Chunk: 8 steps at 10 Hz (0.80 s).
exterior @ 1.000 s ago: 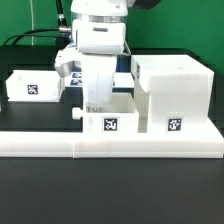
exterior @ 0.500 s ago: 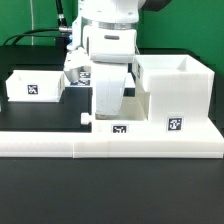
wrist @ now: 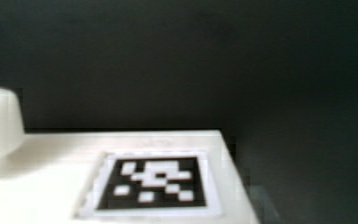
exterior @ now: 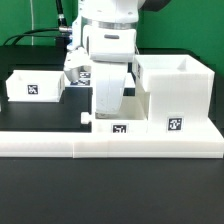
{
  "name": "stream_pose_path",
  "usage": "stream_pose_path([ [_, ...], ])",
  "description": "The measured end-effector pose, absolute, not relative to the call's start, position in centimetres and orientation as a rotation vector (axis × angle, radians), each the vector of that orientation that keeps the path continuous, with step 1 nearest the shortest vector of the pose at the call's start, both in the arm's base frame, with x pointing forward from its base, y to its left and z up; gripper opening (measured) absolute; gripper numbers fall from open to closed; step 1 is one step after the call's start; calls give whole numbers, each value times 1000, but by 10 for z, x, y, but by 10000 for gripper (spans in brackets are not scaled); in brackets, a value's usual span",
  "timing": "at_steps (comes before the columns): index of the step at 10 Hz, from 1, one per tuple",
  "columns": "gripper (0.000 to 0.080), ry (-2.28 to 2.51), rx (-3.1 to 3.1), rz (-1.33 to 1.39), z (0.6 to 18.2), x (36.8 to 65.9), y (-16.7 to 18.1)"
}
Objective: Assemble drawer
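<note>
The small tray (exterior: 121, 127) lies right below the gripper (exterior: 106, 114), its tag facing the camera and its long axis hidden. The tall shell (exterior: 175, 90) stands just beside the fingers, and the second tray (exterior: 35, 87) is well apart on the opposite side. I cannot tell how far apart the fingers are. The white rail (exterior: 110, 142) lies in front of them on the black table (exterior: 110, 190).

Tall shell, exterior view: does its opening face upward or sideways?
Upward: the tall shell shows a rim and hollow on top; its tagged front is solid.
</note>
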State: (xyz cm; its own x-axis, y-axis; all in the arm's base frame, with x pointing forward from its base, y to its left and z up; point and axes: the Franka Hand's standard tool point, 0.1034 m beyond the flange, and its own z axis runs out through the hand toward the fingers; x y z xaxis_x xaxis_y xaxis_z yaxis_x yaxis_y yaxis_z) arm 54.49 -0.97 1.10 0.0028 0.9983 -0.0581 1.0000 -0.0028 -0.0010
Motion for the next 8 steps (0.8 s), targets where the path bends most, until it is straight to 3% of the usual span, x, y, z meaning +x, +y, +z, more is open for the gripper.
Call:
stream_pose_path([
  [8, 42, 2171, 2199, -42, 10, 536, -9],
])
